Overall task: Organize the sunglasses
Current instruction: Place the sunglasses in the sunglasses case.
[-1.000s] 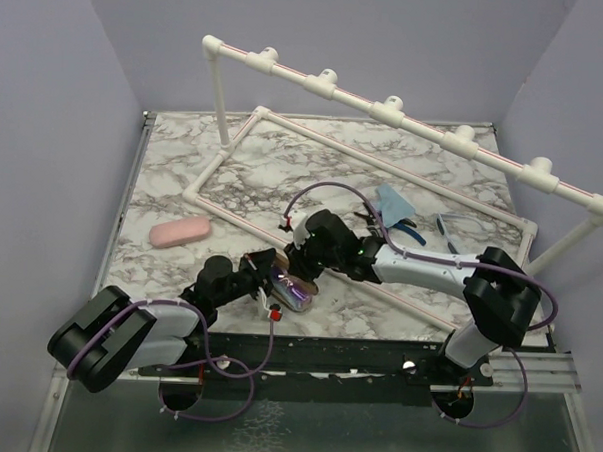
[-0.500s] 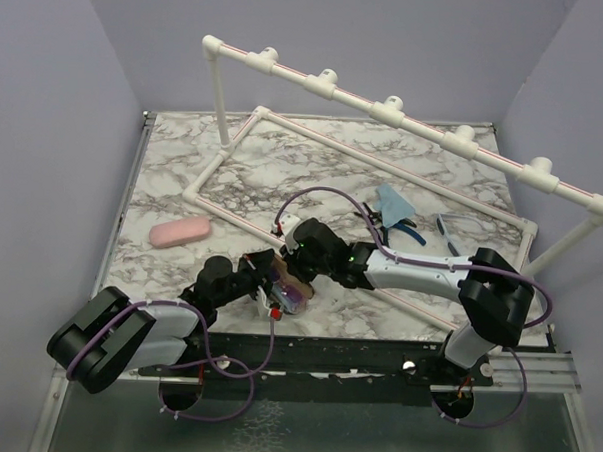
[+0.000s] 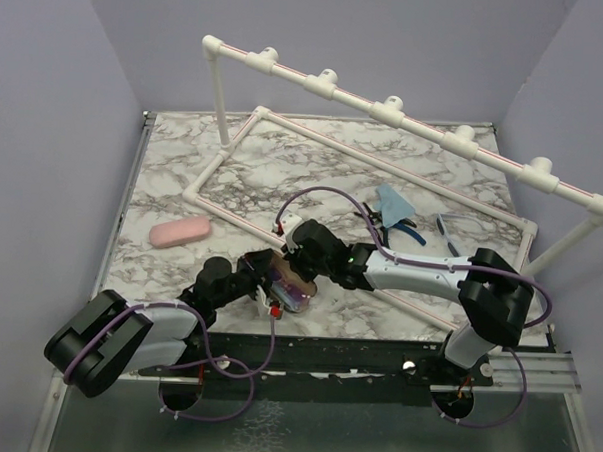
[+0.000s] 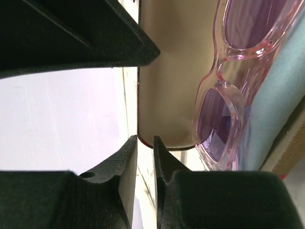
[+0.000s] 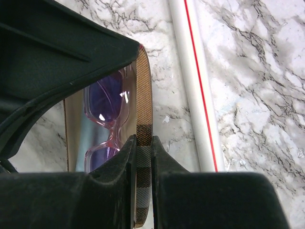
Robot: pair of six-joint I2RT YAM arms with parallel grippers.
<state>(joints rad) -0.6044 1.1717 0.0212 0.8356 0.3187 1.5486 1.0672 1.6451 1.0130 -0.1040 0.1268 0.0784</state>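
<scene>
Nearest the bases, the left gripper (image 4: 145, 143) was seen with its jaws a sliver apart at the rim of the brown plaid case (image 5: 143, 95); whether that rim was pinched could not be told. Inside the opened case the pink-framed sunglasses (image 4: 217, 81) were laid, their long axis along the case's length, running diagonally from near right to far left. The case's plaid wall was clamped by the right gripper (image 5: 143, 143). One pair was thus judged stowed, the lid not yet shut. Farther off, at the far right of the table (image 3: 184, 171), the blue-framed sunglasses (image 3: 464, 227) were left uncased, their long axis lying roughly front to back.
</scene>
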